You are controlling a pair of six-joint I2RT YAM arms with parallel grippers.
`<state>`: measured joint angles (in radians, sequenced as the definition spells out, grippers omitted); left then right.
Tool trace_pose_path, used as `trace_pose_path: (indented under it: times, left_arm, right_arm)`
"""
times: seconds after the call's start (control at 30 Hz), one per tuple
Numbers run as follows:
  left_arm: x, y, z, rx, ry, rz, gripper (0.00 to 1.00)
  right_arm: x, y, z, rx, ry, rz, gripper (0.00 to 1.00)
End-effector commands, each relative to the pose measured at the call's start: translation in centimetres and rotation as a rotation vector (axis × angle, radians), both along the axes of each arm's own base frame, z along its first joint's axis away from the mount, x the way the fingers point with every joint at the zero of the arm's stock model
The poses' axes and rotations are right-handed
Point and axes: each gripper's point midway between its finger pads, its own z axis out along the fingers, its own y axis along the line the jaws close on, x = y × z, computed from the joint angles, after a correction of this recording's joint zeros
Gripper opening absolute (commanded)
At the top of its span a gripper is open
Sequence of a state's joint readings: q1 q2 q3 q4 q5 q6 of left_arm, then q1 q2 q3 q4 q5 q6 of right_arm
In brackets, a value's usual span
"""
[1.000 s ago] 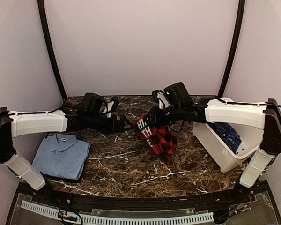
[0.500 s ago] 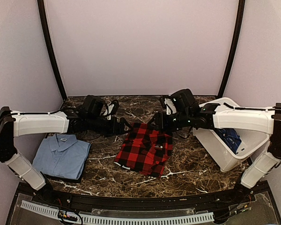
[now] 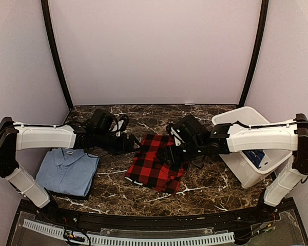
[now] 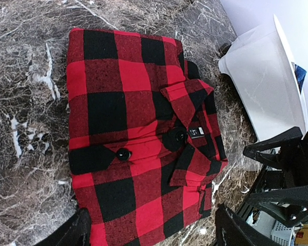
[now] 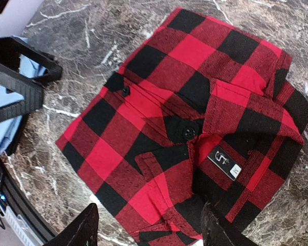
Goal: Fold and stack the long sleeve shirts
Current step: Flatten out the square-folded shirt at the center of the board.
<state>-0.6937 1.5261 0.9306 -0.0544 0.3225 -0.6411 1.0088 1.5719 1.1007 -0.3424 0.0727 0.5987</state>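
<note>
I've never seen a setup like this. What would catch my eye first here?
The bright red-and-black checked flannel shirt lies folded in the middle of the dark marble table, with the left gripper and the right gripper hovering open above it from either side. A light blue shirt sits folded at the near left, and a white bin on the right holds a dark blue shirt.

Red-black flannel shirt (image 5: 159,128): soft brushed cloth, matt, twill weave showing. Its buttons (image 5: 189,132): dark, slight shine, probably plastic. The light blue shirt (image 3: 68,171): smoother cloth, matt. The table (image 3: 205,189): dark veined marble-look top, polished. The bin (image 3: 246,173): white plastic, smooth, faint sheen.
</note>
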Motion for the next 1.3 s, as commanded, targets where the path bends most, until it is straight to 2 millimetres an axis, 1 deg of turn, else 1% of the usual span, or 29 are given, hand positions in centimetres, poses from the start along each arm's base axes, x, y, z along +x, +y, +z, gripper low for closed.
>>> trace_pose_path:
  times: [0.0, 0.1, 0.17, 0.3, 0.47, 0.57, 0.6, 0.67, 0.73, 0.8, 0.83, 0.9, 0.93, 1.07, 1.1, 1.2, 1.27]
  left_arm:
    - [-0.6, -0.2, -0.5, -0.025, 0.033, -0.016, 0.81]
    - [-0.9, -0.6, -0.4, -0.033, 0.034, -0.035, 0.80]
    - [-1.0, -0.7, -0.5, -0.031, 0.034, -0.041, 0.80]
    - [-1.0, -1.2, -0.7, -0.039, 0.044, -0.052, 0.80]
    - [-0.8, -1.9, -0.2, -0.051, 0.036, -0.062, 0.79]
    - [-0.8, -2.1, -0.1, -0.052, 0.033, -0.070, 0.79]
    - [-0.8, -2.2, 0.0, -0.053, 0.031, -0.073, 0.79]
    - [-0.8, -2.3, 0.0, -0.053, 0.030, -0.078, 0.79]
    - [-0.7, -2.4, 0.2, -0.056, 0.023, -0.082, 0.79]
    - [-0.8, -2.4, 0.3, -0.059, 0.020, -0.085, 0.79]
    - [-0.7, -2.4, 0.3, -0.061, 0.016, -0.086, 0.79]
    - [-0.7, -2.5, 0.5, -0.064, 0.011, -0.090, 0.80]
    - [-0.7, -2.5, 0.7, -0.065, 0.005, -0.092, 0.80]
    - [-0.8, -2.4, 1.2, -0.069, -0.015, -0.101, 0.81]
    - [-0.7, -2.6, 1.8, -0.086, -0.038, -0.102, 0.82]
    - [-0.8, -3.0, 2.5, -0.106, -0.066, -0.121, 0.85]
    - [-0.9, -3.4, 3.2, -0.128, -0.094, -0.136, 0.86]
  right_arm:
    - [0.0, -1.9, -2.9, -0.140, -0.012, -0.035, 0.65]
    - [-0.8, -3.7, -4.6, -0.155, 0.006, -0.063, 0.65]
    - [-1.1, -4.6, -5.4, -0.155, 0.022, -0.092, 0.65]
    - [-1.5, -5.0, -6.1, -0.123, 0.040, -0.120, 0.64]
    - [-1.8, -6.0, -8.0, -0.132, 0.075, -0.161, 0.64]
    - [-1.3, -6.1, -8.6, -0.102, 0.079, -0.182, 0.64]
    - [-1.1, -5.9, -8.7, -0.083, 0.078, -0.185, 0.63]
    - [-0.4, -5.5, -8.5, -0.054, 0.066, -0.192, 0.57]
    - [0.4, -5.2, -8.2, -0.053, 0.041, -0.202, 0.48]
    - [1.2, -4.9, -7.6, -0.059, 0.016, -0.211, 0.34]
    - [1.6, -4.7, -7.3, -0.061, 0.008, -0.213, 0.25]
    - [2.1, -4.1, -6.3, -0.057, -0.007, -0.210, 0.06]
    - [2.3, -3.8, -5.6, -0.051, -0.016, -0.208, 0.00]
    - [3.0, -2.8, -2.2, -0.008, -0.060, -0.202, 0.00]
    - [3.1, -2.4, -1.2, 0.012, -0.068, -0.195, 0.00]
    - [3.3, -0.7, 2.4, 0.105, -0.095, -0.163, 0.00]
    - [3.5, 0.8, 4.5, 0.173, -0.108, -0.129, 0.00]
